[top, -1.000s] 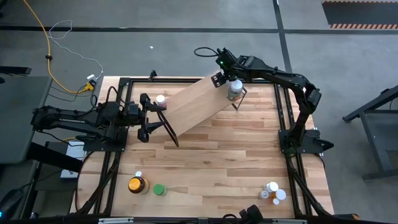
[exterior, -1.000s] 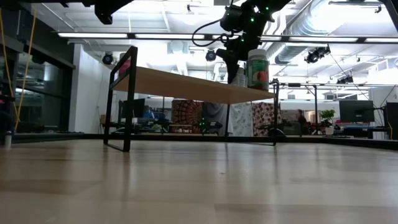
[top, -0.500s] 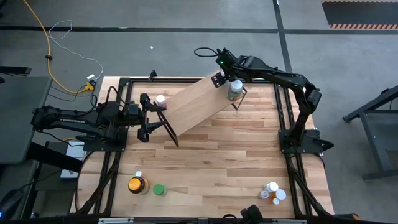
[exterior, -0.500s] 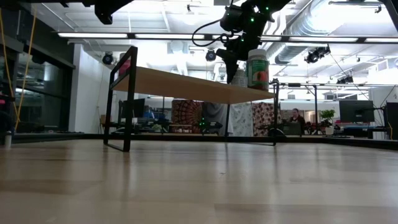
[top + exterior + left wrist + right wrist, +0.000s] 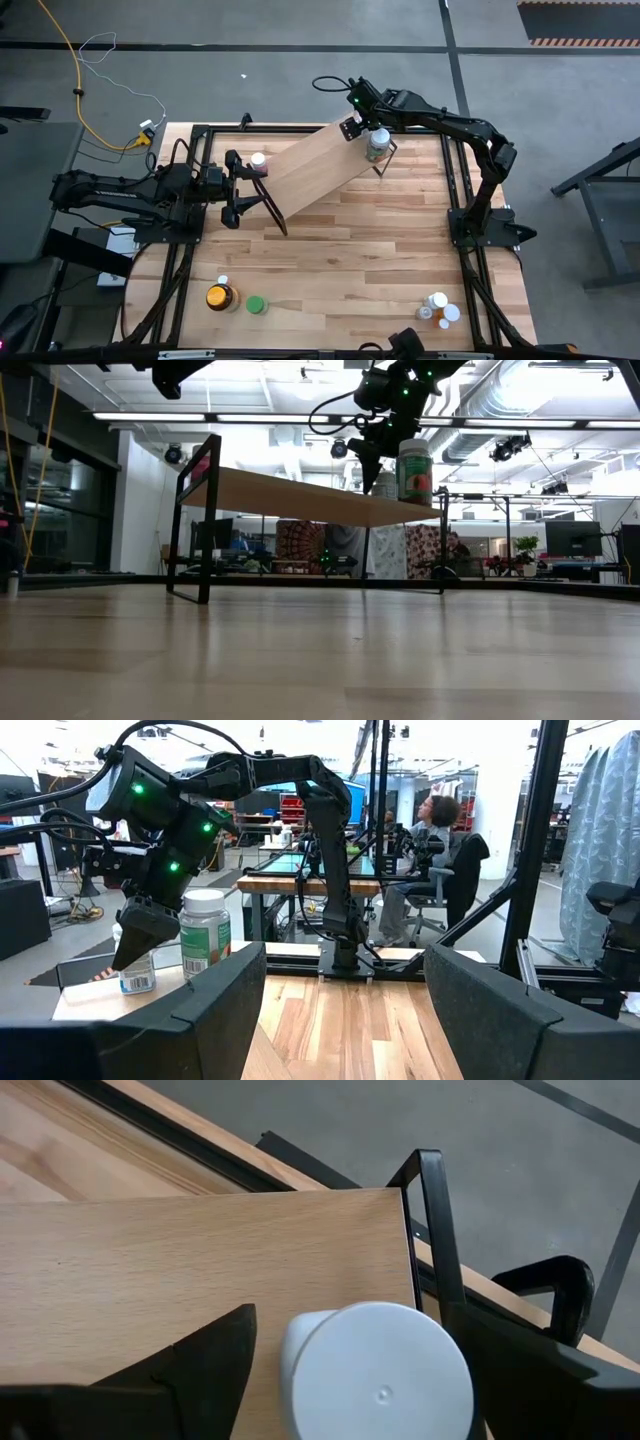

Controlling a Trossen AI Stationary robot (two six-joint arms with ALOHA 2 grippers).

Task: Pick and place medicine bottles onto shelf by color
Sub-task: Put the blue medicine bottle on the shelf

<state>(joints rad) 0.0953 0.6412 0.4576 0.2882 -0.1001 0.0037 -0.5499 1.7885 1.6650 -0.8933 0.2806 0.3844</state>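
Observation:
The shelf (image 5: pixel 320 165), a light-wood board with black wire ends, lies slantwise across the far half of the table. A green-labelled, white-capped medicine bottle (image 5: pixel 377 146) stands on its base at the shelf's right end. A smaller white bottle (image 5: pixel 135 978) stands next to it. My right gripper (image 5: pixel 350 1317) hangs open above that end, slanting down, one finger on either side of the white cap (image 5: pixel 378 1372). A small pinkish bottle (image 5: pixel 258 160) stands on the shelf's left end. My left gripper (image 5: pixel 238 188) waits open beside that end.
An amber jar with a yellow lid (image 5: pixel 220 297), a green bottle (image 5: pixel 256 305) and a tiny white one (image 5: pixel 222 282) stand near the table's front left. More small bottles (image 5: pixel 438 308) cluster at the front right. Black frame rails (image 5: pixel 458 180) run along the table's sides.

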